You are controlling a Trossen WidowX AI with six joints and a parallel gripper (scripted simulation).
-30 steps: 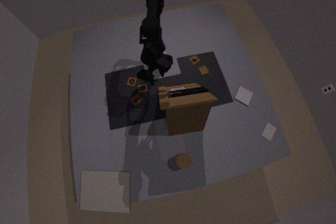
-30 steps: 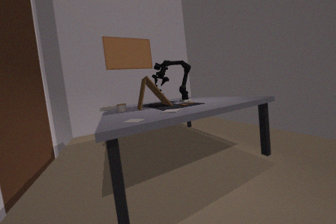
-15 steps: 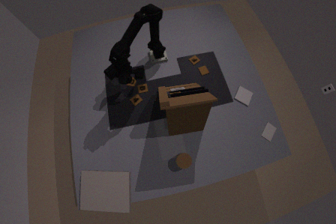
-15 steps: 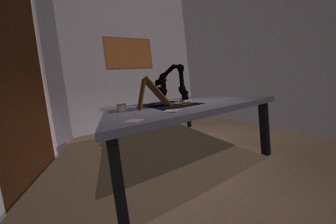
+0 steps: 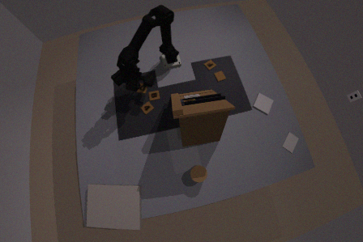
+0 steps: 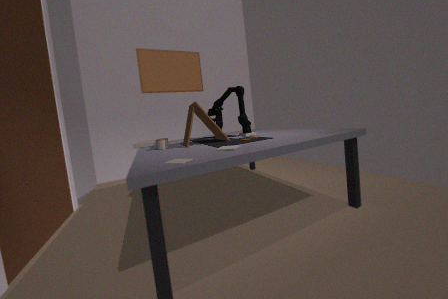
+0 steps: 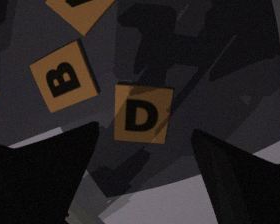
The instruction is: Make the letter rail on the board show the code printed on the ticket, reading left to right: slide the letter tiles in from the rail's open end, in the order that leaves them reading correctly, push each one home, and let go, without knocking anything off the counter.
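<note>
My gripper (image 5: 138,85) (image 7: 145,131) is open and empty, pointing down over the D tile (image 7: 141,114), which lies face up between and below the fingertips. The B tile (image 7: 65,77) (image 5: 154,95) lies beside it. A third lettered tile (image 7: 86,15) (image 5: 147,108) is cut off at the top of the wrist view. Another lettered tile (image 5: 210,65) and a plain-looking tile (image 5: 219,76) lie on the mat's far side. The leaning board (image 5: 202,111) (image 6: 207,120) carries the dark rail (image 5: 208,99), with a small orange piece in its left part, and the white ticket (image 5: 192,96), unreadable here.
The tiles and board are on a dark mat (image 5: 130,129) on the counter (image 5: 243,164) (image 6: 280,151). A round cup (image 5: 198,173) (image 6: 161,144) stands behind the board. Two pale flat pieces (image 5: 263,104) (image 5: 291,142) lie to the right. A large pale panel (image 5: 113,206) is at the lower left.
</note>
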